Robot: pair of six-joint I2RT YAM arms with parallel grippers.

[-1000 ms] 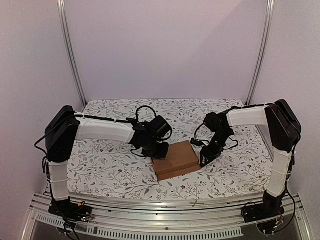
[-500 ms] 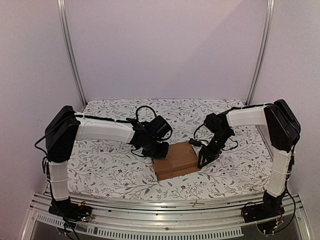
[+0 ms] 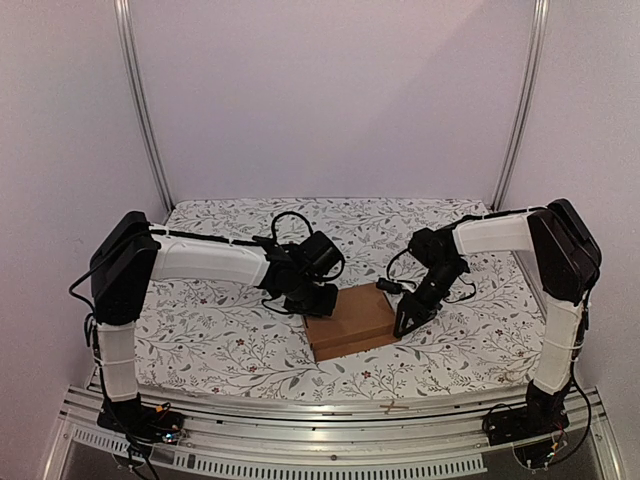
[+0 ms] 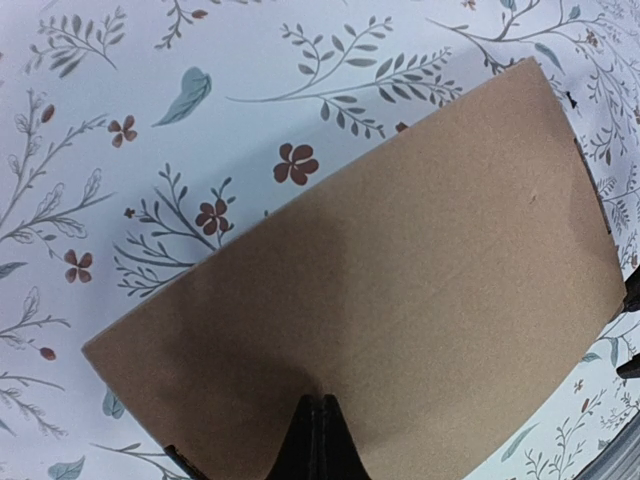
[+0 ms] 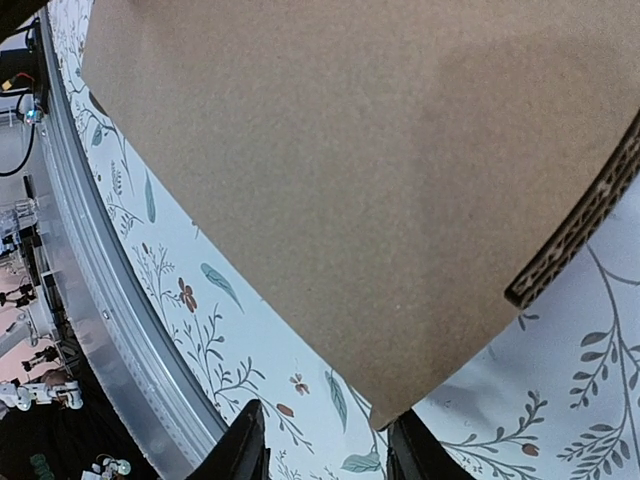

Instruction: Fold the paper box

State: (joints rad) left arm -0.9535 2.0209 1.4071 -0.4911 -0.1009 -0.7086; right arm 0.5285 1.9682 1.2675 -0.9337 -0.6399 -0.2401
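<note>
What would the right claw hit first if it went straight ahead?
Probably the box: its corner sits right ahead of the right claw, though depth is unclear.

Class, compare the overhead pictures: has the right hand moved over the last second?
Yes, slightly: the right hand has edged left, toward the box, judged against the right frame post.

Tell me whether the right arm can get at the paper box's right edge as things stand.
Probably yes: the right gripper sits right at that edge of the paper box, jaws apart, with nothing between them.
</note>
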